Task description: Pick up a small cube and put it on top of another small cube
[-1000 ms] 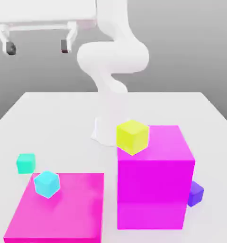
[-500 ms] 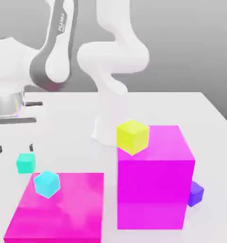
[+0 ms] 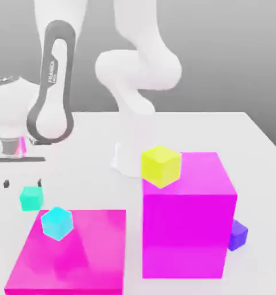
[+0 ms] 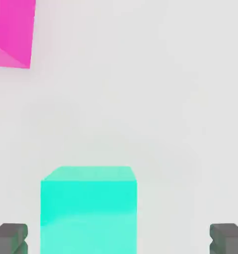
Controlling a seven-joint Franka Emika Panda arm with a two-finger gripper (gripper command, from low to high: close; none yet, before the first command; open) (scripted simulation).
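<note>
The small teal-green cube [image 3: 31, 197] rests on the white table at the exterior view's left. My gripper [image 3: 23, 183] hangs just above it, open, with its dark fingertips [image 3: 40, 183] straddling the cube's top. In the hand view the teal cube [image 4: 88, 208] sits between the two grey fingertips [image 4: 229, 238] of the gripper [image 4: 119, 238], much closer to one than the other and touching neither. The small yellow cube [image 3: 161, 166] stands on a top corner of the tall magenta block [image 3: 189, 213].
A sky-cyan cube [image 3: 56, 223] sits on a flat magenta slab [image 3: 76, 259] right in front of the teal cube. A purple cube [image 3: 238, 234] lies beside the tall block at the exterior view's right. A magenta corner [image 4: 11, 32] shows in the hand view.
The arm has swung down from high at the back left. The open gripper has lowered toward the teal cube and shifted slightly right. No cube has moved.
</note>
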